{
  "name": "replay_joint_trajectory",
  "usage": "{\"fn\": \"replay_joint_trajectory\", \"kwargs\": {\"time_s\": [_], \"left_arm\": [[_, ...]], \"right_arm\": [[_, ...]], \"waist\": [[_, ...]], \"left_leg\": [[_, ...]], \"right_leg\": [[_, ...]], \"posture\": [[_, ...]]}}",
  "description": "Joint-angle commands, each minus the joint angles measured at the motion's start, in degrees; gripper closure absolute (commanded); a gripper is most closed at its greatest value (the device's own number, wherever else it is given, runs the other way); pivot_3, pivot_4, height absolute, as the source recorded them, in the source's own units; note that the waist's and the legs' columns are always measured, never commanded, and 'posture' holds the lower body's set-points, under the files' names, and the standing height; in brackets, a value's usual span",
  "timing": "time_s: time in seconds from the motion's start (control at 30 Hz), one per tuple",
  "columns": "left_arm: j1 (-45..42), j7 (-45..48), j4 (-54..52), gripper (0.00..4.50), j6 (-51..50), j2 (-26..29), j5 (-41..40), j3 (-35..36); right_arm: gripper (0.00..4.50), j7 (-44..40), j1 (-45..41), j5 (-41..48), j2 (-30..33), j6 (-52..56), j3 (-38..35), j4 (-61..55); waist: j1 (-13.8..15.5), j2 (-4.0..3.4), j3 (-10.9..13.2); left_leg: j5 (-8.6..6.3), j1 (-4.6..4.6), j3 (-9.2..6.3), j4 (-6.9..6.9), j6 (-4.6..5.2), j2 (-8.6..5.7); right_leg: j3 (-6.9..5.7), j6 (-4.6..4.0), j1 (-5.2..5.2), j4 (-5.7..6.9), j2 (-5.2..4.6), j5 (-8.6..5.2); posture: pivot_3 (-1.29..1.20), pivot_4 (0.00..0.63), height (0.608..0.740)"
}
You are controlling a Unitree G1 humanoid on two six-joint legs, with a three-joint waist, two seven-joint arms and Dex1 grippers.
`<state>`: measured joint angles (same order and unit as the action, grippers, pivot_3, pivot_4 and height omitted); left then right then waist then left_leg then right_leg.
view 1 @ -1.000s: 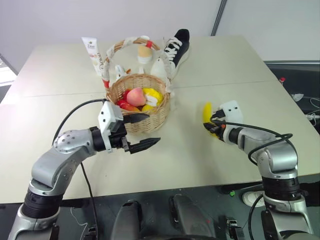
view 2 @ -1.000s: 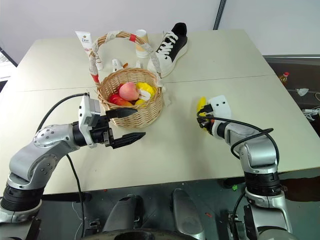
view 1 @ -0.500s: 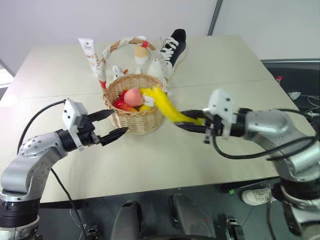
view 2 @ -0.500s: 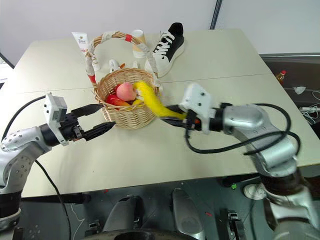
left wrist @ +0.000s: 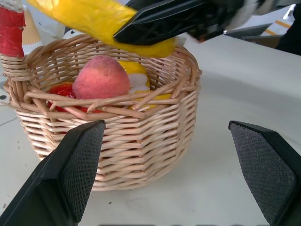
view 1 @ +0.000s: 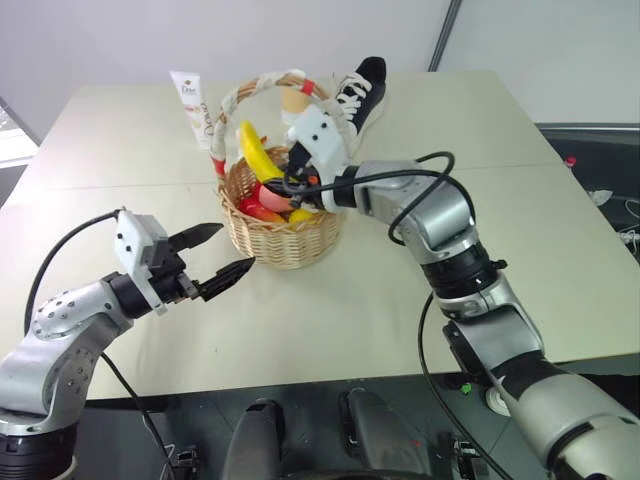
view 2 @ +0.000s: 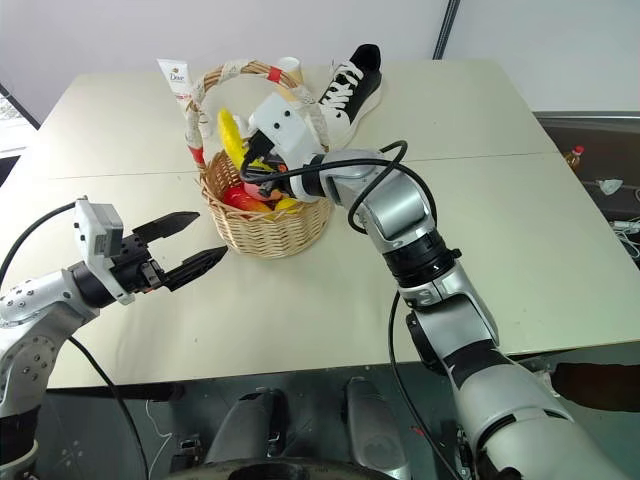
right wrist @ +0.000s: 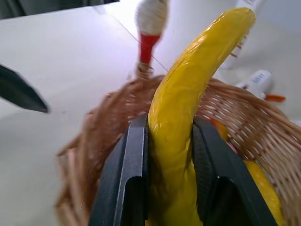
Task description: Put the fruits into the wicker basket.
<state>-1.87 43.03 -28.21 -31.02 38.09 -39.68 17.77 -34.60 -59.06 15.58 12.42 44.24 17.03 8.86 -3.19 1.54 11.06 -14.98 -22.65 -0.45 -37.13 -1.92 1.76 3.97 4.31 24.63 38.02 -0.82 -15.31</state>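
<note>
The right gripper (right wrist: 169,155) clamps its black fingers on the curved yellow banana (view 1: 255,150), held over the round tan woven wicker basket (view 1: 285,235) containing a pink peach (left wrist: 101,77). The left gripper (view 1: 220,252) hovers just beside the basket, jaws spread wide.

Yellow banana (right wrist: 181,117) upright over wicker basket (view 1: 285,235) holding peach (left wrist: 101,77).

The banana (view 1: 254,150) hangs over the wicker basket (view 1: 283,238), shoe (view 1: 355,95) behind.
</note>
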Motion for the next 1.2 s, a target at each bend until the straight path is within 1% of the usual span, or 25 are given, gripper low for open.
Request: {"fn": "replay_joint_trajectory", "kwargs": {"time_s": [0.03, 0.1, 0.17, 0.3, 0.37, 0.4, 0.5, 0.63, 0.7, 0.77, 0.93, 0.97, 1.0, 1.07, 1.1, 1.13, 1.17, 1.2], "left_arm": [[-0.34, -0.98, -2.31, 0.0, 0.4, -0.08, -1.22, 0.96], [-0.92, -1.18, -1.96, 0.0, 0.51, -0.08, -1.28, 0.55], [-1.65, -1.35, -1.44, 0.0, 0.59, -0.13, -1.19, 0.07], [-3.05, -1.86, -0.42, 0.0, 0.88, -0.97, -1.23, -0.71], [-3.28, -1.8, -0.25, 0.0, 1.05, -1.35, -1.2, -1.02], [-3.51, -1.96, -0.08, 0.0, 1.12, -1.77, -1.28, -1.16], [-4.24, -2.07, 0.48, 0.0, 1.12, -2.54, -1.25, -1.54], [-5.2, -1.96, 1.3, 0.0, 1.38, -3.35, -0.69, -2.54], [-5.47, -1.98, 1.4, 0.0, 1.47, -3.55, -0.57, -2.83], [-5.84, -2.28, 1.26, 0.0, 1.47, -3.88, -0.7, -3.11], [-5.24, -3.05, -0.1, 0.0, 1.3, -4.59, -0.84, -3.36], [-5.04, -3.29, -0.41, 0.0, 1.25, -4.7, -0.99, -3.2], [-4.9, -3.45, -0.62, 0.0, 1.21, -4.74, -1.1, -3.09], [-4.49, -3.7, -1.06, 0.0, 1.17, -4.72, -1.23, -3.0], [-4.27, -3.81, -1.26, 0.0, 1.18, -4.71, -1.23, -3.04], [-3.99, -3.94, -1.56, 0.0, 1.14, -4.7, -1.28, -3.02], [-3.85, -4.03, -1.72, 0.0, 1.12, -4.73, -1.34, -3.01], [-3.83, -4.16, -1.83, 0.0, 1.07, -4.81, -1.44, -3.07]], "right_arm": [[2.07, 0.02, -1.57, -0.65, -0.78, -2.47, -2.05, -1.91], [1.1, -0.93, 0.4, 0.39, 0.07, -2.58, -2.68, -7.1], [1.1, -3.08, 3.41, 0.95, 2.12, -4.52, -2.94, -12.99], [1.1, -7.95, 15.37, 4.77, 8.93, -7.94, -7.31, -28.51], [1.1, -9.02, 21.03, 7.12, 11.22, -8.57, -10.01, -33.52], [1.1, -7.26, 23.81, 7.08, 11.77, -7.59, -11.58, -34.51], [1.1, -1.26, 27.71, 6.89, 10.74, -4.43, -14.89, -33.92], [1.1, 7.77, 24.35, 2.48, 5.27, -5.32, -14.96, -25.42], [1.1, 9.61, 22.79, 1.08, 3.9, -6.21, -14.59, -22.39], [1.1, 11.44, 19.78, -0.38, 1.65, -8.25, -14.25, -16.16], [1.1, 12.84, 14.88, -1.0, -2.99, -14.62, -15.55, -4.84], [1.64, 13.02, 14.48, -0.82, -3.39, -15.41, -16.15, -3.88], [1.97, 12.98, 14.31, -0.71, -3.54, -16.0, -16.42, -3.38], [2.93, 12.87, 14.31, -0.74, -3.47, -16.97, -16.51, -3.06], [3.45, 12.83, 14.44, -0.51, -3.44, -17.14, -16.74, -3.26], [4.07, 12.75, 14.79, -0.21, -3.33, -17.04, -16.97, -4.0], [4.41, 12.62, 15.13, 0.0, -3.16, -16.94, -17.13, -4.71], [4.39, 12.65, 15.67, 0.08, -2.79, -16.8, -17.41, -5.85]], "waist": [[-0.07, -0.01, 0.0], [-0.12, -0.01, 0.01], [-0.13, -0.01, 0.01], [0.67, 0.0, 0.0], [0.74, 0.0, 0.0], [0.71, 0.0, 0.0], [0.32, 0.0, 0.0], [-0.31, 0.0, 0.0], [-0.61, 0.0, 0.0], [-0.79, 0.0, 0.0], [-0.77, 0.0, 0.0], [-0.77, 0.0, 0.0], [-0.7, 0.0, 0.0], [-0.6, 0.0, 0.0], [-0.59, 0.0, 0.0], [-0.6, 0.0, 0.0], [-0.65, 0.0, 0.0], [-0.69, 0.0, 0.0]], "left_leg": [[0.0, 0.0, 0.01, 0.0, 0.0, 0.01], [0.0, 0.01, 0.02, 0.01, 0.0, 0.05], [0.0, 0.0, 0.01, 0.03, 0.0, 0.06], [0.0, -0.03, -0.02, 0.06, 0.01, 0.05], [0.0, -0.03, 0.01, 0.02, 0.01, 0.03], [0.0, -0.04, 0.01, 0.01, 0.01, 0.02], [0.0, 0.11, 0.11, -0.02, 0.01, 0.01], [0.01, 0.22, 0.08, -0.01, 0.01, 0.07], [0.01, 0.22, 0.04, 0.0, 0.01, 0.08], [0.01, 0.2, 0.03, 0.02, 0.0, 0.09], [0.01, 0.15, 0.07, 0.05, 0.0, 0.08], [0.01, 0.15, 0.08, 0.07, 0.0, 0.06], [0.01, 0.14, 0.08, 0.07, 0.0, 0.05], [0.01, 0.11, 0.07, 0.06, 0.0, 0.05], [0.01, 0.1, 0.08, 0.05, 0.0, 0.04], [0.01, 0.09, 0.09, 0.04, 0.0, 0.03], [0.01, 0.09, 0.1, 0.03, 0.0, 0.02], [0.01, 0.09, 0.1, 0.03, 0.0, 0.03]], "right_leg": [[0.0, 0.0, 0.0, 0.01, 0.02, 0.0], [-0.01, 0.0, 0.0, 0.01, 0.1, 0.0], [-0.03, -0.01, 0.01, 0.01, 0.15, -0.01], [-0.06, 0.0, -0.02, -0.04, 0.15, -0.01], [-0.06, 0.01, -0.05, -0.05, 0.13, -0.01], [-0.05, 0.02, -0.06, -0.06, 0.12, -0.01], [0.01, 0.02, -0.1, -0.04, 0.21, -0.01], [0.03, -0.03, -0.1, 0.08, 0.38, -0.02], [0.06, -0.04, -0.1, 0.09, 0.56, -0.01], [0.07, -0.05, -0.1, 0.08, 0.56, -0.01], [0.09, -0.04, -0.07, 0.05, 0.45, -0.01], [0.08, -0.04, -0.07, 0.05, 0.35, -0.01], [0.08, -0.04, -0.07, 0.05, 0.31, -0.01], [0.06, -0.02, -0.07, 0.05, 0.25, 0.0], [0.06, -0.02, -0.07, 0.05, 0.21, 0.0], [0.06, -0.01, -0.07, 0.04, 0.18, 0.0], [0.06, -0.01, -0.07, 0.03, 0.17, 0.0], [0.07, -0.01, -0.07, 0.02, 0.17, 0.0]], "posture": [[0.0, 0.15, 0.74], [0.0, 0.15, 0.74], [0.0, 0.15, 0.74], [0.0, 0.15, 0.74], [0.0, 0.15, 0.74], [0.0, 0.15, 0.74], [0.0, 0.15, 0.74], [0.0, 0.15, 0.74], [0.0, 0.15, 0.74], [0.0, 0.15, 0.74], [0.0, 0.15, 0.74], [0.0, 0.15, 0.74], [0.0, 0.15, 0.74], [0.0, 0.15, 0.74], [0.0, 0.15, 0.74], [0.0, 0.15, 0.74], [0.0, 0.15, 0.74], [0.0, 0.15, 0.74]]}}
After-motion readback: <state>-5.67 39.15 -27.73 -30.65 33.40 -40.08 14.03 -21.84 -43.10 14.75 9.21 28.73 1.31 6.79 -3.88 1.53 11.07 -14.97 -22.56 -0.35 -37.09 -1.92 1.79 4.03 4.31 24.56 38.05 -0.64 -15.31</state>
